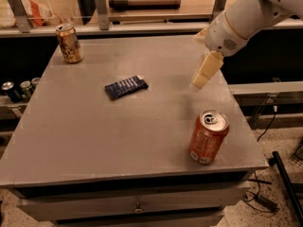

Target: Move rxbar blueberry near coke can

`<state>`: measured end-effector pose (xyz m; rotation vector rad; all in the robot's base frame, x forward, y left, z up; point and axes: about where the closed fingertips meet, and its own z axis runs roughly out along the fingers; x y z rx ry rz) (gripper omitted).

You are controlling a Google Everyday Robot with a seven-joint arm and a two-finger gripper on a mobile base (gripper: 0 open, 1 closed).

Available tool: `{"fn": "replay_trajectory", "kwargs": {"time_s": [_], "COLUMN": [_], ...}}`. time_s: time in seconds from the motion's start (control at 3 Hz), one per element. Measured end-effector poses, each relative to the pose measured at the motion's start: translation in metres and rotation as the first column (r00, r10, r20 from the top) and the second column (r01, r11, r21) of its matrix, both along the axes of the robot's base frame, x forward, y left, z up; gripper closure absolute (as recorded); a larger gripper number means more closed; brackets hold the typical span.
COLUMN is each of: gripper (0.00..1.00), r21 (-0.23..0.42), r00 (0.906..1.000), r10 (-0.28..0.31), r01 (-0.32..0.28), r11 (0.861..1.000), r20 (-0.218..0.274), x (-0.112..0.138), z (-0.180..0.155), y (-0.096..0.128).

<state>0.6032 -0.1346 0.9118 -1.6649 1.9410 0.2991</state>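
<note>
rxbar blueberry (126, 86) flat on counter (94, 141), centre-left, long axis roughly left-right in camera view, right end tipped slightly away. gripper (201, 77) hovers over counter's right side, bar well apart to its left. jaws spread or pressed together? honestly can't tell. coke can (208, 136) upright near front-right corner. guessing next move = reach left across counter.

Grey drawer table (94, 141) beneath the gripper (198, 82), wooden shelf (189, 6) behind, speckled floor (289, 141).

Dim warm overhead light; faint soft shadow on table (94, 136) beneath gripper (198, 83), right side.
</note>
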Motion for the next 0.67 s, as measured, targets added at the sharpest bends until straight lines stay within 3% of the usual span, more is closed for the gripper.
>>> {"fn": "replay_trajectory", "kwargs": {"time_s": [0.67], "gripper": [0.0], "r21": [0.09], "r00": [0.9955], "r10": [0.088], "r01": [-0.091], "r11": [0.992], "r20": [0.035], "x": [0.025], "z": [-0.022], "y": [0.031]}}
